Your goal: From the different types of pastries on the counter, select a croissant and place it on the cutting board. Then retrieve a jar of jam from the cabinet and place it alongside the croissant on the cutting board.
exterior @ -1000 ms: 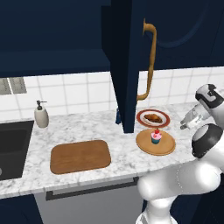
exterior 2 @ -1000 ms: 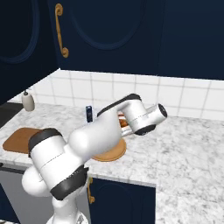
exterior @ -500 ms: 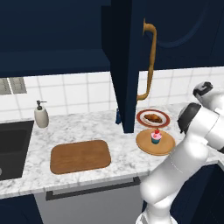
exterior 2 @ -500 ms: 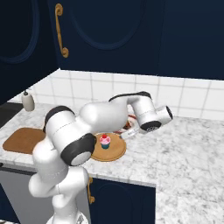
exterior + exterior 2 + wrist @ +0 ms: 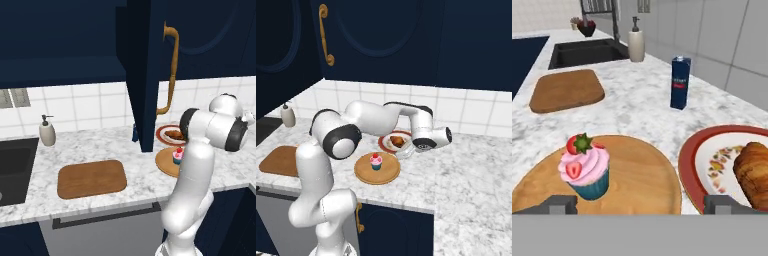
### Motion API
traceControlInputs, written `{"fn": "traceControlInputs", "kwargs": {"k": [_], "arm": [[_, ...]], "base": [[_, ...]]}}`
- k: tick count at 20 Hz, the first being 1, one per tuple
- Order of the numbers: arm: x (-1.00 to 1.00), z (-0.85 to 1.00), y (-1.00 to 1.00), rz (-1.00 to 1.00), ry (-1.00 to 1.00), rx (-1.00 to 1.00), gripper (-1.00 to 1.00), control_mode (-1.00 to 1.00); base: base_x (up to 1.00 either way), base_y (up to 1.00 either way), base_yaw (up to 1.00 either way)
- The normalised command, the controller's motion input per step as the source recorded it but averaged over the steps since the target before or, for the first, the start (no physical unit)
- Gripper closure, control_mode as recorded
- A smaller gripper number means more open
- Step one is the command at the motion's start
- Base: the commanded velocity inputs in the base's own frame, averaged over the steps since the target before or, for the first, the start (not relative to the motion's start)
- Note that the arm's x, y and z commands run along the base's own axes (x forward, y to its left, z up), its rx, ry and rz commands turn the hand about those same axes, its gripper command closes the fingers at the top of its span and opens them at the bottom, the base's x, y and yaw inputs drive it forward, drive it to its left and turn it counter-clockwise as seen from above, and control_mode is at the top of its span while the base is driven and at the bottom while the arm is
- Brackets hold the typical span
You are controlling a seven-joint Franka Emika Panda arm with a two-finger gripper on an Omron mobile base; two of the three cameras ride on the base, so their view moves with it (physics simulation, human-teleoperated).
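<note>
Counter (image 5: 95, 148) carried cutting board (image 5: 91, 178), bare. My arm hid part of red-rimmed plate (image 5: 688, 155). Croissant (image 5: 755, 171) lay on it, cut off at edge. Cupcake (image 5: 585, 166) on wooden plate (image 5: 642, 175). My gripper (image 5: 640, 204) was apart, holding nothing.

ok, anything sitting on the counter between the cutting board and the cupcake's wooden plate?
Nothing. In the hand view, only bare marble counter separates the cutting board from the round wooden plate carrying the cupcake. The blue carton stands off to the side.
</note>
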Motion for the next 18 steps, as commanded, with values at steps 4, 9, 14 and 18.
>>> {"fn": "traceControlInputs", "kwargs": {"k": [4, 9, 14, 18], "arm": [[0.61, 0.00, -0.13, -0.02, -0.10, 0.01, -1.00, -1.00], [0.57, 0.00, -0.09, -0.06, -0.06, 0.05, -1.00, -1.00], [0.21, 0.00, 0.00, -0.18, 0.00, 0.07, -1.00, -1.00], [0.30, 0.01, 0.19, -0.34, 0.00, 0.00, -1.00, -1.00]], "base": [[0.00, 0.00, 0.00], [0.00, 0.00, 0.00], [0.00, 0.00, 0.00], [0.00, 0.00, 0.00]]}}
